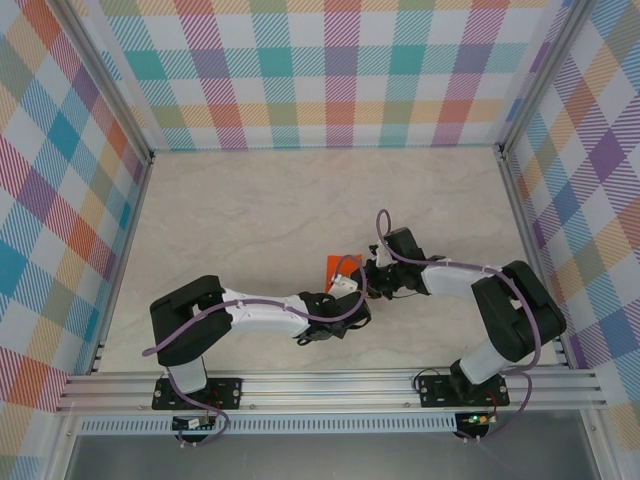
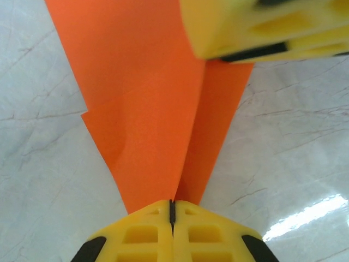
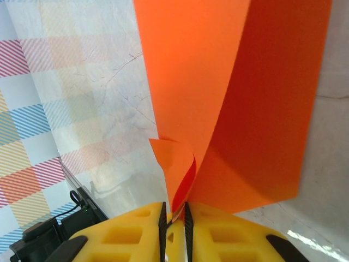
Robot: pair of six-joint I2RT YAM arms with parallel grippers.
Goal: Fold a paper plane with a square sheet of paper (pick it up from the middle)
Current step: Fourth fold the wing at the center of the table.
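The orange sheet of paper (image 1: 338, 266) is lying on the table with both grippers at its edges, folded along a centre crease into a narrow shape that tapers like a paper plane. In the left wrist view the paper (image 2: 152, 109) narrows down into my left gripper (image 2: 172, 206), whose jaws are pressed shut on the crease. My right gripper (image 3: 173, 213) has its pads a little apart, and a curled edge of the paper (image 3: 218, 82) sits loosely in the gap. One yellow finger (image 2: 256, 27) of the right gripper shows at the paper's far end. From above, the left gripper (image 1: 350, 285) and right gripper (image 1: 372, 278) nearly meet.
The pale marble tabletop (image 1: 260, 210) stretches behind and to both sides of the arms. Checked walls (image 1: 320, 70) close it in at the back and sides, and a metal rail (image 1: 330, 385) runs along the near edge.
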